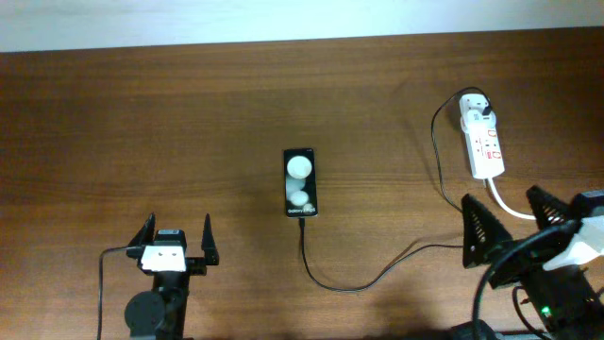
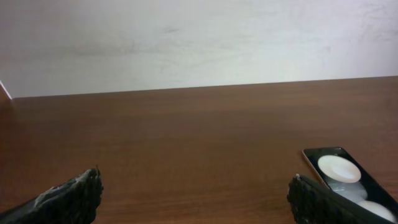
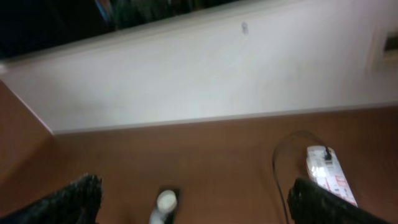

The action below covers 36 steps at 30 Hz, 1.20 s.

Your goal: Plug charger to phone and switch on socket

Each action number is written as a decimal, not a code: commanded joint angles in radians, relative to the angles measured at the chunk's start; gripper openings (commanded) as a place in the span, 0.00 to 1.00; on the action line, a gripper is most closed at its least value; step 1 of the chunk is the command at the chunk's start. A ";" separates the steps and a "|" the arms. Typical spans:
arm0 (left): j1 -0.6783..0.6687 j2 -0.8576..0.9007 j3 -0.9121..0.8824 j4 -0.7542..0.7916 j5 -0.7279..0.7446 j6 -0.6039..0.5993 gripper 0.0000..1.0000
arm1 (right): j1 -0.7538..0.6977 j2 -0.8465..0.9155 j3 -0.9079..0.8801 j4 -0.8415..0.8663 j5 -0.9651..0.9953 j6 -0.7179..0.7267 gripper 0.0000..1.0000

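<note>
The black phone lies flat mid-table, with two white round reflections on its screen. The thin black charger cable runs from the phone's near edge, loops right and climbs to a white plug head seated in the far end of the white socket strip. My left gripper is open and empty, near and to the left of the phone. My right gripper is open and empty, just near of the strip. The left wrist view shows the phone by the right finger. The blurred right wrist view shows the phone and the strip.
The strip's thick white cord curves off to the right beneath my right gripper. A pale wall borders the far table edge. The robots' thicker black cables hang at the near edge by each arm base.
</note>
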 commanded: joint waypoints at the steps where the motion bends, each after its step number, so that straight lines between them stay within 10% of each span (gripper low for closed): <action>1: 0.001 -0.005 -0.005 -0.004 -0.006 0.016 0.99 | 0.006 0.003 0.000 -0.109 0.044 -0.003 0.99; 8: 0.001 -0.005 -0.005 -0.004 -0.006 0.016 0.99 | -0.087 -0.048 -0.109 -0.169 0.076 -0.003 0.99; 24: 0.001 -0.005 -0.005 -0.004 -0.006 0.016 0.99 | -0.167 -0.528 -0.752 0.352 0.091 0.008 0.99; 36: 0.001 -0.005 -0.005 -0.005 -0.006 0.016 0.99 | -0.167 -0.530 -0.829 0.434 0.128 0.007 0.99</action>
